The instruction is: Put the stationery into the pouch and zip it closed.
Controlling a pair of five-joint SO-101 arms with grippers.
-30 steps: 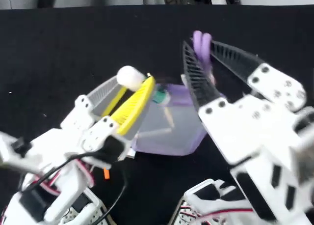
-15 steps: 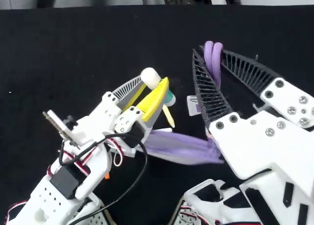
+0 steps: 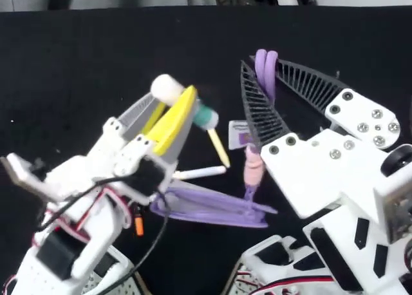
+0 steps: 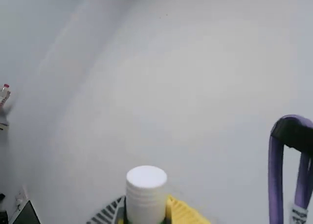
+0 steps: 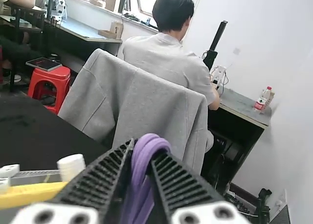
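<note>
One purple pouch (image 3: 206,208) lies nearest, just in front of the two bases. It is seen almost edge-on, with its long axis running across from the left arm toward the right. Whether it rests on the black worktop (image 3: 90,50) or hangs above it, I can't tell.

Just past its upper edge come a white pen (image 3: 201,172), a yellow pencil (image 3: 219,148) and a pink stick (image 3: 252,169). They may be loose or half in the pouch; hard to call.

Further out is the left claw (image 3: 172,95), its grey and yellow fingers pressed onto a white cylinder (image 3: 167,86) whose top pokes clear. A teal piece (image 3: 206,117) sits just beside the yellow finger.

Farthest out is the right claw (image 3: 261,63). Its black ribbed fingers are narrowed to a slit, pinching the purple strap (image 3: 265,73), and the loop stands up between the tips.

So here's the key relation: the pouch lies below the cylinder and back toward the bases, between both arms, and the left claw is the one carrying stationery. My read is that the cylinder must come back and down to the pouch opening, and I can't make out which way that opening faces.
</note>
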